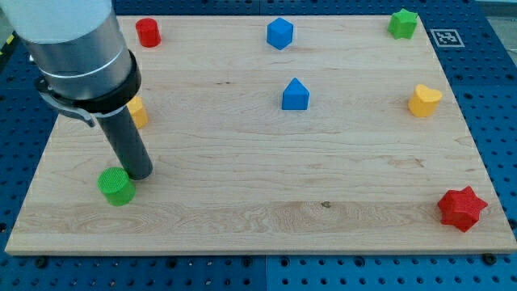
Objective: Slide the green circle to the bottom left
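Green circle [116, 186]: a short round block, lower left of the frame, on the wooden board [266, 202], near the board's left edge and a little above its bottom edge.

My tip [139, 172]: the lower end of the dark rod, just to the upper right of the green circle, touching it or very nearly so; the exact contact cannot be made out. The rod is a plain stick with no claw, so nothing opens, closes or is held. Above it the grey arm body fills the upper left of the frame.

Yellow block [137, 112]: left side of the frame, partly hidden behind the arm, shape unclear, well above the green circle.

Red cylinder [148, 32]: upper left, near the board's top edge.

Blue block, top [279, 33]: upper middle, faceted, close to the top edge.

Blue block, centre [296, 94]: house-like shape with a pointed top, directly below the other blue one.

Green star [402, 23]: upper right corner of the board.

Yellow heart [424, 100]: right side, near the right edge.

Red star [462, 208]: lower right corner of the board.

Black-and-white marker [445, 37]: off the board, upper right, on the blue perforated table [493, 97].
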